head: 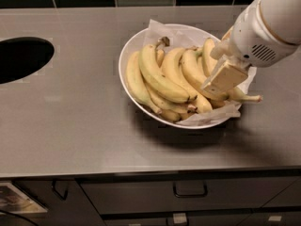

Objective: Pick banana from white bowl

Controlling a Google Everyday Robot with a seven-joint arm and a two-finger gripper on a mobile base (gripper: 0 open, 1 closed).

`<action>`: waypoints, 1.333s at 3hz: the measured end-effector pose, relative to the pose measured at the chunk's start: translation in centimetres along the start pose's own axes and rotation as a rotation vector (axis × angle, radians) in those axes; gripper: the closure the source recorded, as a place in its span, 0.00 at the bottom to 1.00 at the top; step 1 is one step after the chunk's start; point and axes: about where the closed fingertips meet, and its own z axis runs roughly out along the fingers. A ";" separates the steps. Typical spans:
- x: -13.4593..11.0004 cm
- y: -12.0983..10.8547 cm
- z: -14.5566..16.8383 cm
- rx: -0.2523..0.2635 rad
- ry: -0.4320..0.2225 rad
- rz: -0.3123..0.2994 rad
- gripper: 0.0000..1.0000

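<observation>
I see the pincer (225, 78) low over the right side of the bowl (123, 60), against the banana (207, 56); it is partly apart. This banana lies in the bowl's right half. Its long axis runs from the back rim toward the front, and its near end is hidden under the pincer. It is smooth, yellow and gently curved. I count at least eight bananas in one round white bowl, lined with one crumpled white paper (162, 29). The tabletop (70, 126) is dull grey metal.
</observation>
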 end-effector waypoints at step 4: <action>0.7 -0.3 1.7 -0.007 0.033 0.044 0.49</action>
